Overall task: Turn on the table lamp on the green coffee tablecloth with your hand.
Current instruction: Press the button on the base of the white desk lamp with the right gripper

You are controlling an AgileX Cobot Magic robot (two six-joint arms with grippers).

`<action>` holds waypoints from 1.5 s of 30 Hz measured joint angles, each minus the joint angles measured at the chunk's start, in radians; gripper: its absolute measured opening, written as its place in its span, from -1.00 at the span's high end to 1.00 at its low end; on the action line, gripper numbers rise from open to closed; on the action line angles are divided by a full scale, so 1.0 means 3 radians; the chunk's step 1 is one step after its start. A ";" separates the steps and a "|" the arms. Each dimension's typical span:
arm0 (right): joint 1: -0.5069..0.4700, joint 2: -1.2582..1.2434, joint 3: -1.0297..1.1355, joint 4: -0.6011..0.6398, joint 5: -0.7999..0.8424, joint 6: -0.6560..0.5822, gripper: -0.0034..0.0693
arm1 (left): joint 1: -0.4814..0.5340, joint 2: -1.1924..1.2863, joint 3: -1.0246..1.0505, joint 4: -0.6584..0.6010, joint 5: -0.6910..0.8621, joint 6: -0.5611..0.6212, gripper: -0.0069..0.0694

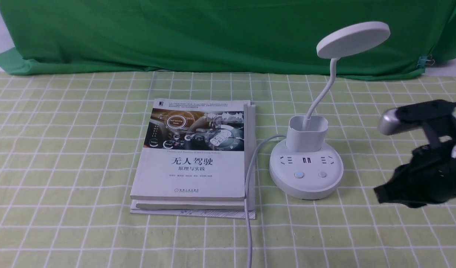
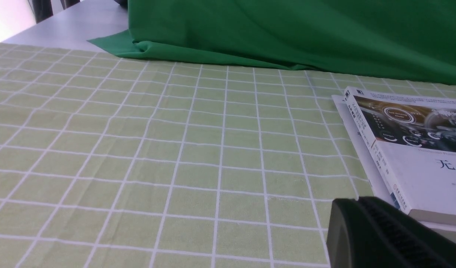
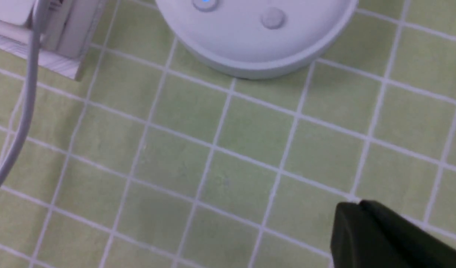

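The white table lamp [image 1: 306, 163] stands on the green coffee tablecloth [image 1: 64, 149] right of centre, its disc head [image 1: 353, 39] raised on a curved gooseneck and unlit. Its round base carries two buttons; the left button [image 1: 298, 174] glows blue, the right button [image 1: 322, 174] is plain. My right gripper [image 1: 380, 195] is shut and empty, hovering to the right of the base and a little nearer than it. In the right wrist view its tip [image 3: 352, 210] is above bare cloth, short of the base [image 3: 257, 41]. My left gripper [image 2: 352, 204] is shut, low over the cloth left of the book.
A stack of books [image 1: 196, 156] lies left of the lamp, also in the left wrist view [image 2: 410, 149]. The lamp's grey cord [image 1: 248, 193] runs along the books' right edge toward the front edge. A dark green backdrop cloth [image 1: 176, 33] hangs at the back.
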 joint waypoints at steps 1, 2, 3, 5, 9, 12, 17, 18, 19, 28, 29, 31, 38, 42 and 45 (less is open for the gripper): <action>0.0005 0.0123 -0.0073 0.0053 -0.0002 -0.0062 0.82 | 0.0000 0.0000 0.0000 0.0000 0.0000 0.0000 0.81; 0.0009 0.0270 -0.0161 0.0105 -0.0010 -0.0128 0.82 | 0.0000 0.0000 0.0000 0.0000 0.0000 0.0000 0.81; 0.0009 0.0353 -0.0230 0.0137 -0.0012 -0.0172 0.82 | 0.0000 0.0000 0.0000 0.0000 0.0000 0.0000 0.81; 0.0009 0.0621 -0.0388 0.0177 -0.0025 -0.0218 0.82 | 0.0000 0.0000 0.0000 0.0000 0.0000 0.0000 0.81; 0.0009 0.0894 -0.0591 0.0203 -0.0062 -0.0270 0.82 | 0.0000 0.0000 0.0000 0.0000 0.0000 0.0000 0.81; 0.0009 0.1105 -0.0791 0.0285 -0.0123 -0.0336 0.82 | 0.0000 0.0000 0.0000 0.0000 0.0000 0.0000 0.81; 0.0012 0.1278 -0.0938 0.0349 -0.0178 -0.0371 0.82 | 0.0000 0.0000 0.0000 0.0000 0.0000 0.0000 0.81; 0.0012 0.1283 -0.0943 0.0349 -0.0178 -0.0371 0.82 | 0.0000 0.0000 0.0000 0.0000 0.0000 0.0000 0.81; 0.0024 0.1315 -0.0954 0.0353 -0.0203 -0.0378 0.82 | 0.0000 0.0000 0.0000 0.0000 0.0000 0.0000 0.81; 0.0114 0.1369 -0.0965 0.0376 -0.0347 -0.0428 0.82 | 0.0000 0.0000 0.0000 0.0000 0.0000 0.0000 0.81; 0.0114 0.1385 -0.0965 0.0376 -0.0347 -0.0428 0.82 | 0.0000 0.0000 0.0000 0.0000 0.0000 0.0000 0.81; 0.0114 0.1425 -0.0965 0.0376 -0.0362 -0.0438 0.82 | 0.0000 0.0000 0.0000 0.0000 0.0000 0.0000 0.81; 0.0114 0.1545 -0.1020 0.0407 -0.0430 -0.0446 0.82 | 0.0000 0.0000 0.0000 0.0000 0.0000 0.0000 0.81; 0.0114 0.1548 -0.1024 0.0418 -0.0431 -0.0447 0.82 | 0.0000 0.0000 0.0000 0.0000 0.0000 0.0000 0.81; 0.0114 0.1518 -0.1021 0.0418 -0.0437 -0.0451 0.82 | 0.0000 0.0000 0.0000 0.0000 0.0000 0.0000 0.81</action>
